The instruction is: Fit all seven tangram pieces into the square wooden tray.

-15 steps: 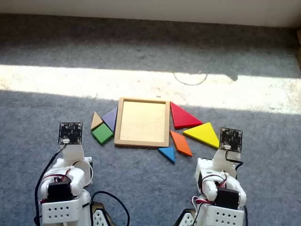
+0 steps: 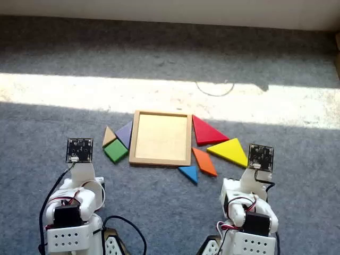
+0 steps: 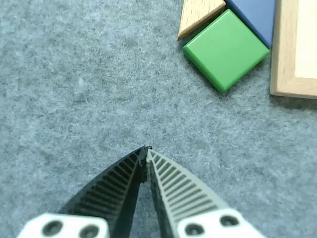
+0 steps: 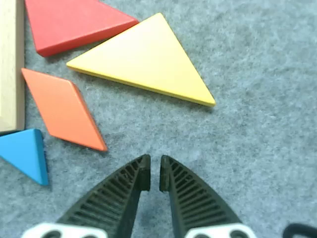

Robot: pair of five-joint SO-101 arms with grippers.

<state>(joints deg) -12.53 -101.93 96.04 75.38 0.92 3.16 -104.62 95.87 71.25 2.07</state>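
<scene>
The left tool is pinched together, tips touching, holding nothing above the grey surface. Ahead of it lie the green square, tan triangle and purple piece, just beside the wooden tray. The right tool is narrowed to a slit, holding nothing. Ahead of it sit the orange parallelogram, yellow triangle, red triangle and blue triangle.

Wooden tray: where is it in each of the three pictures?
High view: wooden tray in the centre, between green square and orange piece.
Left wrist view: its rim beside the green square.
Right wrist view: its rim beside the orange piece.
Shared landmark: the grey carpet underneath.
</scene>
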